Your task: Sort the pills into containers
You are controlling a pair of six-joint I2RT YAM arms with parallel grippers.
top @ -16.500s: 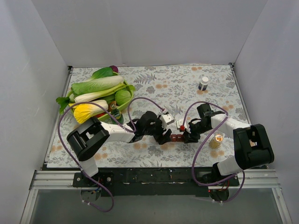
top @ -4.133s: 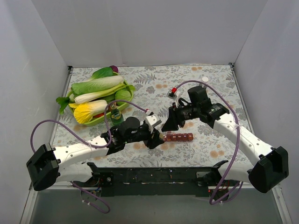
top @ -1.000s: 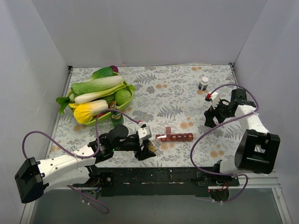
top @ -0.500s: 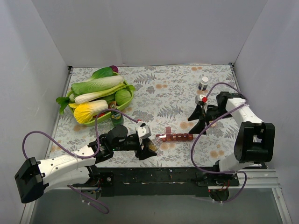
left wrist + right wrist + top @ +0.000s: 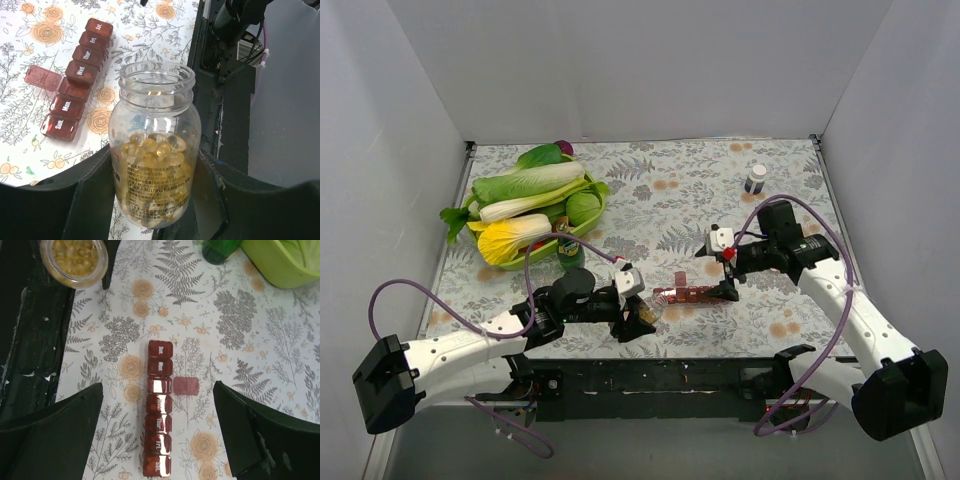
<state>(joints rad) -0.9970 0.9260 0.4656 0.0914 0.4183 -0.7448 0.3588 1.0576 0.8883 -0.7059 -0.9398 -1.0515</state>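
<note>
The containers (image 5: 692, 294) are a dark-red strip of day-marked compartments (image 5: 159, 415) lying flat on the floral cloth. One lid (image 5: 186, 386) near the Sunday end is flipped open. My left gripper (image 5: 155, 152) is shut on an uncapped clear bottle (image 5: 155, 200) of yellow pills (image 5: 155, 147), held tilted just left of the strip (image 5: 75, 80) in the top view (image 5: 638, 318). My right gripper (image 5: 157, 386) hangs open above the strip, one finger on each side, touching nothing; in the top view it sits over the strip's right end (image 5: 716, 272).
A green basket (image 5: 595, 200) of leafy vegetables sits at the back left, with a small green bottle (image 5: 568, 250) at its front. A white-capped dark bottle (image 5: 756, 178) stands at the back right. White walls close in three sides.
My right arm has risen over the strip's right end. The left arm and the bottle have risen too.
</note>
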